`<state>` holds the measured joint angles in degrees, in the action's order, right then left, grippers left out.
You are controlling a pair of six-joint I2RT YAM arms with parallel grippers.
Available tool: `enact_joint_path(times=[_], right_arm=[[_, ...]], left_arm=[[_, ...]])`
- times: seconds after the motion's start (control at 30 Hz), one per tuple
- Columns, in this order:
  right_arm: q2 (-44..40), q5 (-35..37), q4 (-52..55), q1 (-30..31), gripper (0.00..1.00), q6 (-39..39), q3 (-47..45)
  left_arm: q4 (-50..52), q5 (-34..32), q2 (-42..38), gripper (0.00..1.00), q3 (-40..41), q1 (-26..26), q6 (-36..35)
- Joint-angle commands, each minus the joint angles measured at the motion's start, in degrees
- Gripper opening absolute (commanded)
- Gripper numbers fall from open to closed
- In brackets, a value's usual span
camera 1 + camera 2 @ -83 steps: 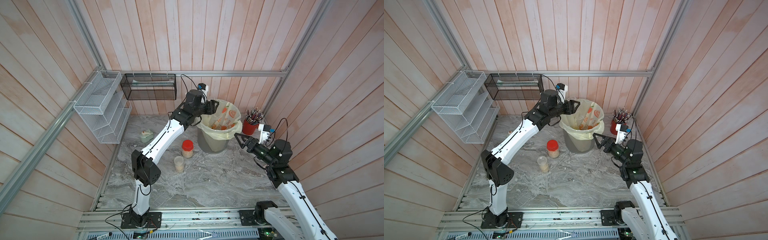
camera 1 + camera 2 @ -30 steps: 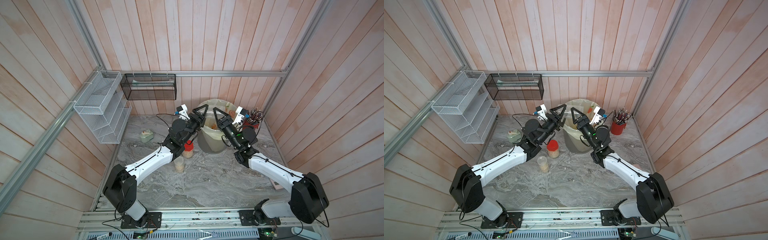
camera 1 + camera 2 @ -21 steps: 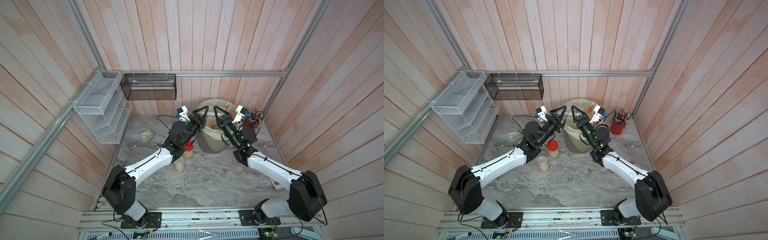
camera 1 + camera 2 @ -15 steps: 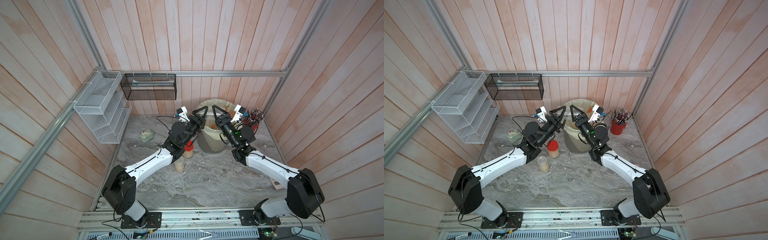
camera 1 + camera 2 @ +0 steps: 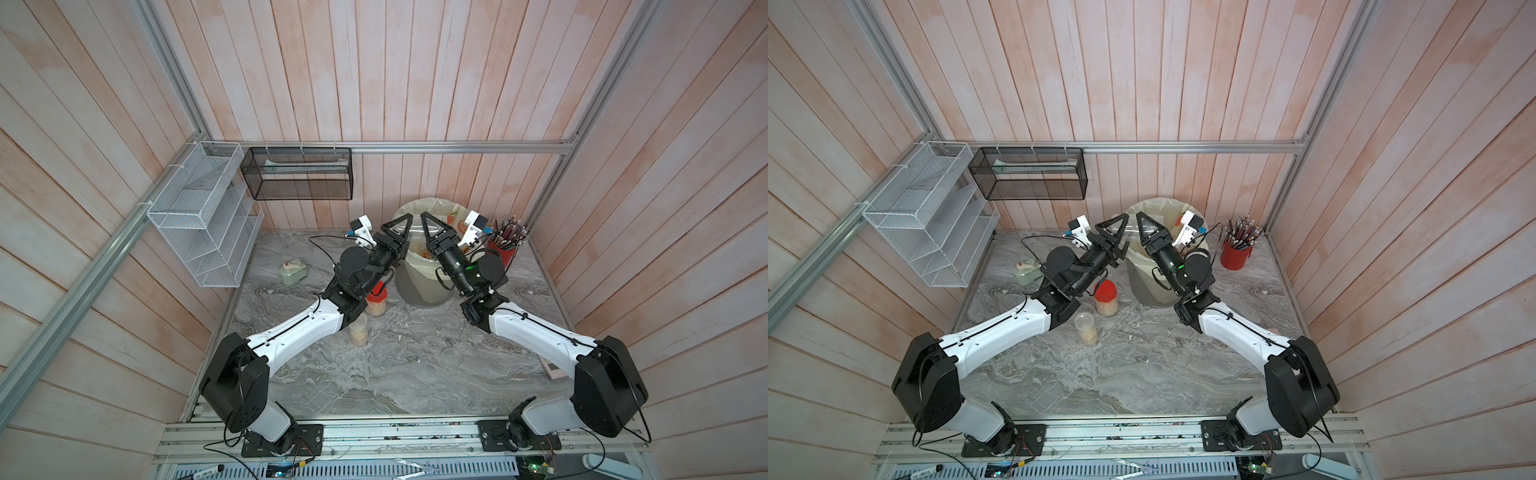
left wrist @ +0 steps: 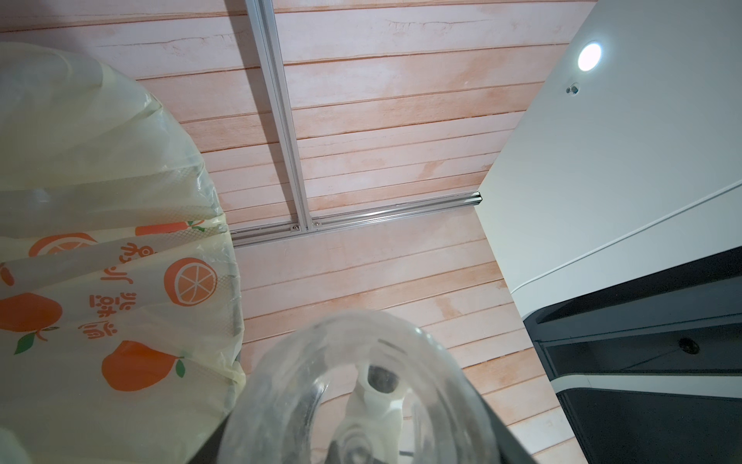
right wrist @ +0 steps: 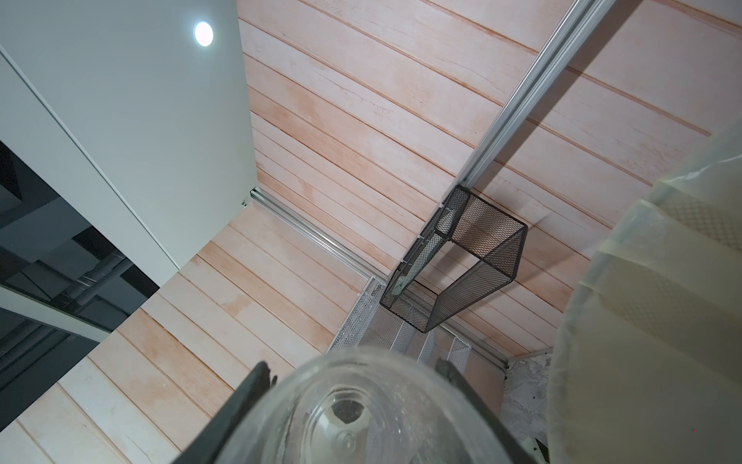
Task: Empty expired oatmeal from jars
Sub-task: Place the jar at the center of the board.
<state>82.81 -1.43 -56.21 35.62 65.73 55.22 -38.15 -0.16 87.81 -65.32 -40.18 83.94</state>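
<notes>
- while the left gripper keeps its jaws pressed on the empty jar high above the bin, the right gripper has come up to meet it over the bin and has closed. a second ago its jaws stood wide apart; now the right wrist view shows them against the clear wall on both sides.
- it seems both grippers clamp the same jar, one at each end, above the bin's rim. you cannot tell from these pictures if the right one holds the lid or the body.
- you can see straight through this jar and no oatmeal shows inside it, so its pour looks finished. the step in hand is probably a handover or putting the lid back.
- the red-lid jar stands just beside the bin, on the side of the left arm. the clear-lid jar stands near it, a little farther from the bin. both are upright, closed, and have flakes inside.
- this means one jar looks done and two remain.
- before you open one gripper, be sure the other holds firmly. smooth clear plastic may slip, and the jar would fall into the bin.
</notes>
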Motion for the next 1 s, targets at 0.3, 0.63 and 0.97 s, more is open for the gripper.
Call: enact_joint_path(times=[0.3, 0.63, 0.97], right_arm=[[-4.88, 6.01, 3.53, 3.3, 0.35, -6.67, -1.34], [-12.4, 10.69, 11.47, 6.61, 0.34, -11.76, -4.23], [-22.27, 14.97, 24.47, 9.62, 0.33, -14.46, -8.16]], left_arm=[[0.71, 1.41, -7.44, 0.84, 6.41, 0.11, -3.4], [4.92, -0.32, -17.96, 1.0, 14.69, 0.98, -7.07], [15.71, -3.64, -31.48, 1.0, 23.79, 3.84, -12.26]])
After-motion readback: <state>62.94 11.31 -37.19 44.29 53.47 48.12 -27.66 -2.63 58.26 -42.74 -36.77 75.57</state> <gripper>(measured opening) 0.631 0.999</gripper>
